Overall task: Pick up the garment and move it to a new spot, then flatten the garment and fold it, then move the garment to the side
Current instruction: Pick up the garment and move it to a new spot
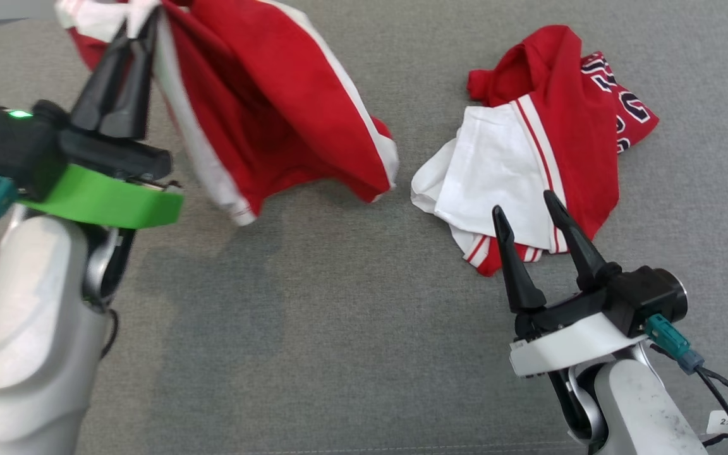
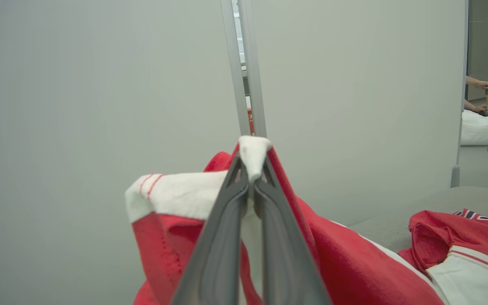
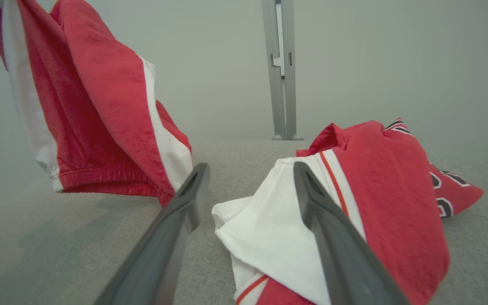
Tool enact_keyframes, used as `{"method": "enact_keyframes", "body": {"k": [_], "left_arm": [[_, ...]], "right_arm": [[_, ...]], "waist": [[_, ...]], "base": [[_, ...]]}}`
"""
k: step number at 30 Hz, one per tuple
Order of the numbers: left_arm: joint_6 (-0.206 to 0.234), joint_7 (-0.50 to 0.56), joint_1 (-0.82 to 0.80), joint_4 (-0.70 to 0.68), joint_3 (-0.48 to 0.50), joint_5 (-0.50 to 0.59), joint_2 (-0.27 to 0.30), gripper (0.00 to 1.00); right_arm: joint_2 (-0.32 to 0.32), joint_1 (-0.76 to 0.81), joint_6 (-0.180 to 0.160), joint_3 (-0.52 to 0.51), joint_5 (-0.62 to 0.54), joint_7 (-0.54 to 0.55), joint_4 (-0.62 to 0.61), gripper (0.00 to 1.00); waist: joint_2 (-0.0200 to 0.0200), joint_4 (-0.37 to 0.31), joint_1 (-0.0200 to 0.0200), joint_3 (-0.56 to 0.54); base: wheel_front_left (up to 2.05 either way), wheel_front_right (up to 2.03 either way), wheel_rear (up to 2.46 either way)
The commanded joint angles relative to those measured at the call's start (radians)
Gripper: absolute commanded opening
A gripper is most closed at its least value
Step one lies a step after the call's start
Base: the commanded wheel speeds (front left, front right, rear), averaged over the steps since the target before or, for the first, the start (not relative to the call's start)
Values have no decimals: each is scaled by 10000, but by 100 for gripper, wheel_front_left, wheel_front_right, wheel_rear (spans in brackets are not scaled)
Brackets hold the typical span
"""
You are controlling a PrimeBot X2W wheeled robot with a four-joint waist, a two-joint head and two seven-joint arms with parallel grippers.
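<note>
The garment (image 1: 275,114) is red with white side stripes. It hangs in the air over the back left of the grey surface, its lower hem just above the cloth. My left gripper (image 1: 139,25) is shut on a white fold at its top, and that pinch shows close up in the left wrist view, where the left gripper (image 2: 252,180) bites the garment (image 2: 176,195). My right gripper (image 1: 524,203) stands open at the lower right with nothing between its fingers. From the right wrist, the right gripper (image 3: 251,169) is open and the hanging garment (image 3: 100,106) is at the upper left.
A second red and white garment with dark lettering (image 1: 547,145) lies crumpled on the grey cloth-covered table (image 1: 339,316), just beyond my right fingertips. A grey post (image 2: 244,63) and pale wall stand behind. A person's hands (image 2: 479,84) work far off to the right.
</note>
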Motion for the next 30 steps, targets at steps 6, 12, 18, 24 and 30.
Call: {"method": "enact_keyframes", "body": {"k": [6, 12, 18, 24, 30], "left_arm": [[187, 11, 237, 169, 1307, 39, 1515, 0], [508, 12, 410, 513, 2350, -68, 2581, 0], [686, -10, 892, 896, 3638, -701, 2571, 0], [253, -6, 1679, 2204, 3630, -1175, 1943, 0], [44, -6, 1824, 4096, 3550, -1619, 1254, 0]], "right_arm": [[-25, 520, 3, 4, -34, -2, 106, 100], [-25, 653, 3, 71, -204, -2, 182, 100], [-25, 823, 1, 145, -375, -2, 263, 100], [-191, 683, 1, 286, -468, -1, 288, 100], [-304, 469, 3, 426, -492, -1, 306, 100]], "waist": [[0, 1224, -1, -1111], [0, 1552, -1, -1219], [0, 1741, -1, -1195], [0, 1731, -1, -948], [0, 1462, -1, -689]], "base": [[0, 0, 0], [0, 0, 0], [0, 0, 0], [0, 0, 0], [0, 0, 0]]}}
